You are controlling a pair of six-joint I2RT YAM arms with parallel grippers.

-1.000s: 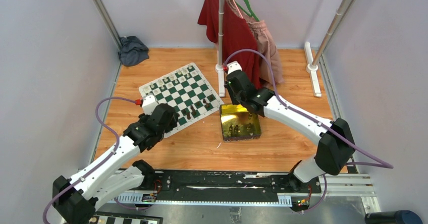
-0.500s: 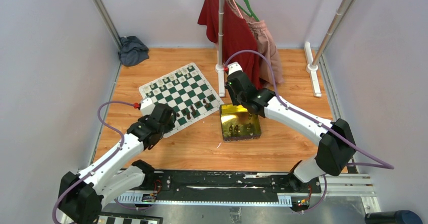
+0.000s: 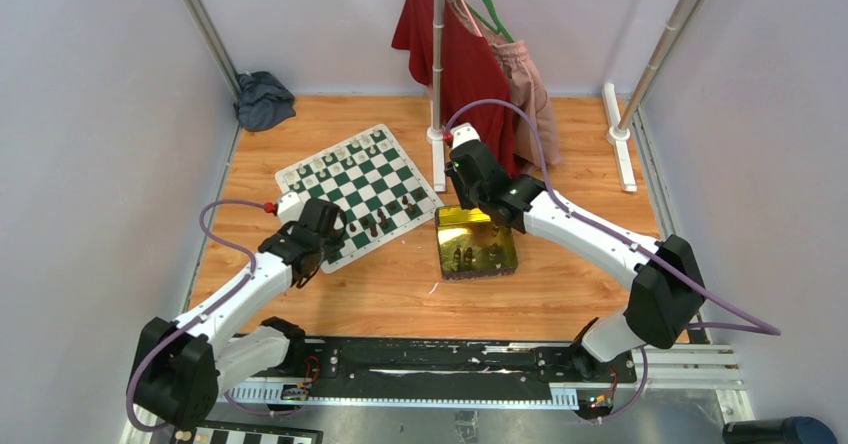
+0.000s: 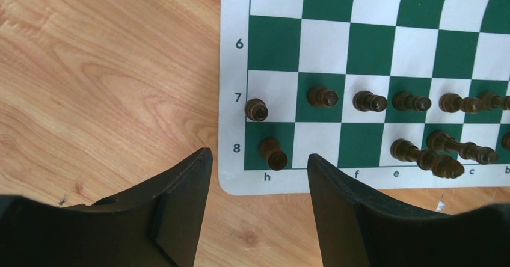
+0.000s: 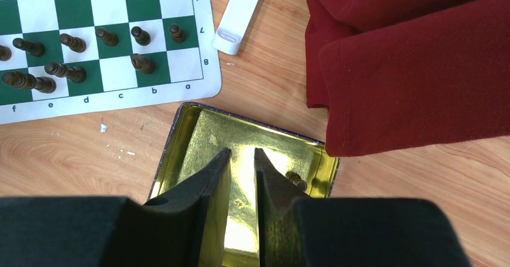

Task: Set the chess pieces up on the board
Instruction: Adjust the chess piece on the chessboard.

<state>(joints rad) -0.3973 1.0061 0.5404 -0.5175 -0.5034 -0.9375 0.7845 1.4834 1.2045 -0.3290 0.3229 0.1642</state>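
Dark brown chess pieces (image 4: 323,97) sit in two rows along the lower edge of the green-and-white board (image 4: 373,50), which fills the upper right of the left wrist view. The left gripper (image 4: 258,156) hangs over the board's lower left corner, jaws parted and empty. The right gripper (image 5: 242,154), jaws narrowly apart and holding nothing, sits over the gold tin (image 5: 171,153); a few brown pieces lie inside.

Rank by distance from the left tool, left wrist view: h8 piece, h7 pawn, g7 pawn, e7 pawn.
1. h8 piece: corner square, just ahead of the left tool.
2. h7 pawn: next row out, same file.
3. g7 pawn: one file right.
4. e7 pawn: farthest right.
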